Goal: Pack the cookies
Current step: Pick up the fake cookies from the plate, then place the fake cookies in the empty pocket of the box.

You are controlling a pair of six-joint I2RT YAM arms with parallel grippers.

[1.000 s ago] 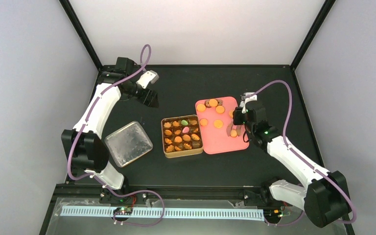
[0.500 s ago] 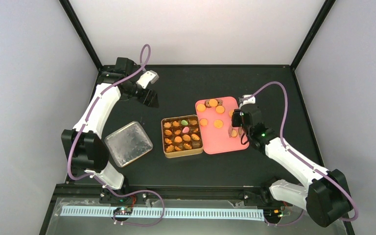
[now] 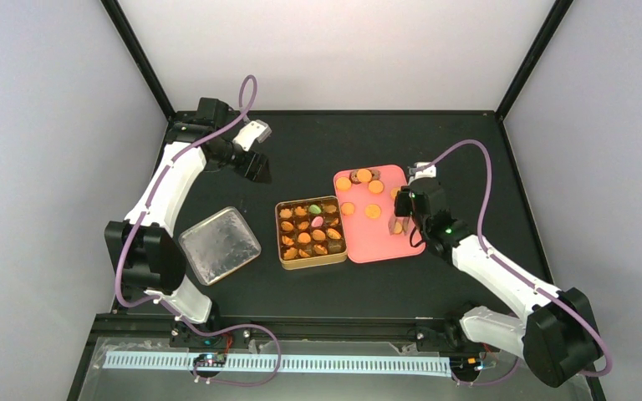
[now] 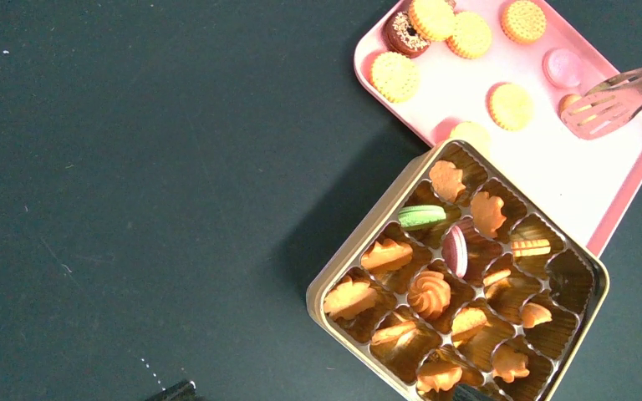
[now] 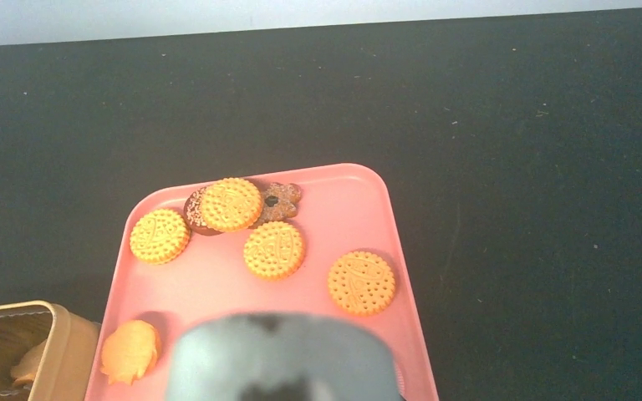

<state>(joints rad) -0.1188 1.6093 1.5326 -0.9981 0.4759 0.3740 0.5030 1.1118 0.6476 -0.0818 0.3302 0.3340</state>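
The cookies are split between two places. Several orange ones, a green one [image 4: 422, 216] and a pink one [image 4: 455, 251] sit in the brown tin's [image 3: 281, 242] compartments. Round orange cookies [image 5: 274, 249] and dark brown ones [image 5: 282, 197] lie on the pink tray [image 3: 376, 241]. My right gripper [image 3: 403, 217] is shut on the metal tongs [image 4: 610, 100]. The tongs' tips rest on the tray beside an orange cookie [image 4: 568, 104]. In the right wrist view the tongs [image 5: 280, 359] are a grey blur hiding the fingers. My left gripper [image 3: 255, 167] hovers open behind and left of the tin.
A silver lid [image 3: 219, 244] lies on the black table left of the tin. The tray touches the tin's right side. Black frame posts stand at the back corners. A pale pink cookie [image 4: 562, 67] lies on the tray near the tongs.
My right gripper has shifted a little left over the tray and squeezed the tongs narrower. The left arm has stayed still.
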